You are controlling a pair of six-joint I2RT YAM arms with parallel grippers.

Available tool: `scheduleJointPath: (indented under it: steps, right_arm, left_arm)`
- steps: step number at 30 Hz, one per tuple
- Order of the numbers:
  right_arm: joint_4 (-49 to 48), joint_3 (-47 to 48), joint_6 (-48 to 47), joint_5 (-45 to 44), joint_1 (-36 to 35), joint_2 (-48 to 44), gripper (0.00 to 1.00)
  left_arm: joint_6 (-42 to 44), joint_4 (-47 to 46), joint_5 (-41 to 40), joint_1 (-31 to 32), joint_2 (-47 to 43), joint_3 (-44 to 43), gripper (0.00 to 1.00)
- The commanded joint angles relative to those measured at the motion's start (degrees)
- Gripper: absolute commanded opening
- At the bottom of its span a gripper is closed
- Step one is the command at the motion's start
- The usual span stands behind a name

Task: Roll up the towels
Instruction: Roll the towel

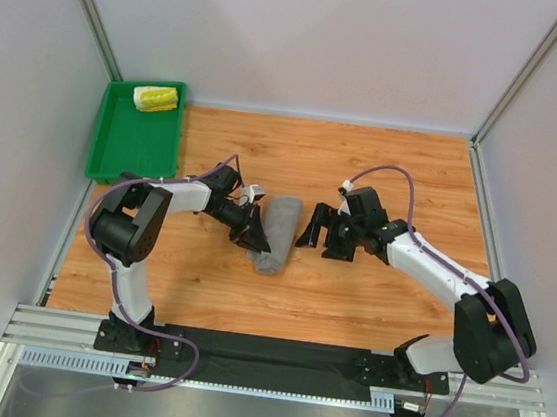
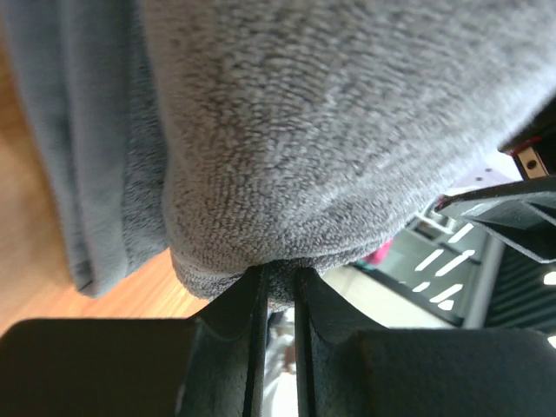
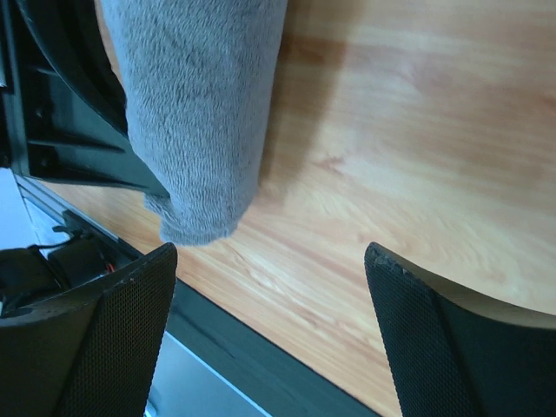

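Observation:
The grey towel [image 1: 277, 233] lies rolled up in the middle of the wooden table. My left gripper [image 1: 252, 234] is at its left side, shut on a fold of the grey towel [image 2: 347, 130], which fills the left wrist view. My right gripper [image 1: 318, 233] is open and empty just right of the roll; the roll's end shows in the right wrist view [image 3: 204, 113]. The white-yellow towel [image 1: 156, 99], rolled, lies in the green tray [image 1: 135, 142] at the back left.
Grey walls enclose the table on three sides. The black base rail [image 1: 262, 353] runs along the near edge and shows in the right wrist view [image 3: 261, 339]. Bare wood lies right of the roll.

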State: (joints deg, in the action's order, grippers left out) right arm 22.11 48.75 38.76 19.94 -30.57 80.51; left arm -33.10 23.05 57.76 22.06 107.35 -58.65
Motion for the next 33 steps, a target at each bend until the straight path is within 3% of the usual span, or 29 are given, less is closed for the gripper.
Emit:
scheduleJointPath:
  steps: [1, 6, 14, 18, 23, 27, 33]
  right_arm:
    - [-10.8, 3.5, 3.2, 2.2, 0.0, 4.3, 0.89]
    - [-14.3, 9.4, 4.5, 2.2, -0.9, 13.3, 0.9]
    - [-12.0, 18.8, 3.3, 0.8, -4.5, 24.7, 0.89]
    - [-10.1, 20.1, 2.5, -1.5, -6.0, 27.1, 0.88]
    - [-6.1, 19.7, 1.5, -5.2, -6.3, 28.2, 0.85]
    - [-5.7, 17.6, 1.2, -6.6, -5.8, 27.9, 0.85]
    - [-9.4, 15.3, 2.8, -3.6, -5.7, 28.7, 0.82]
  left_arm:
    - [0.7, -0.1, -1.7, -3.0, 2.9, 2.4, 0.0]
    - [-0.6, -1.3, -2.4, -5.5, 5.4, 3.6, 0.0]
    - [0.6, 1.6, -5.9, -6.2, 7.8, 2.0, 0.0]
    - [3.0, 5.9, -12.6, -6.2, 7.3, 0.3, 0.0]
    - [4.4, 10.5, -22.8, -6.2, 4.4, -1.9, 0.13]
    - [4.5, 11.1, -26.4, -6.0, 3.0, -2.3, 0.23]
    - [5.4, 13.2, -32.2, -2.6, 3.6, -4.4, 0.25]
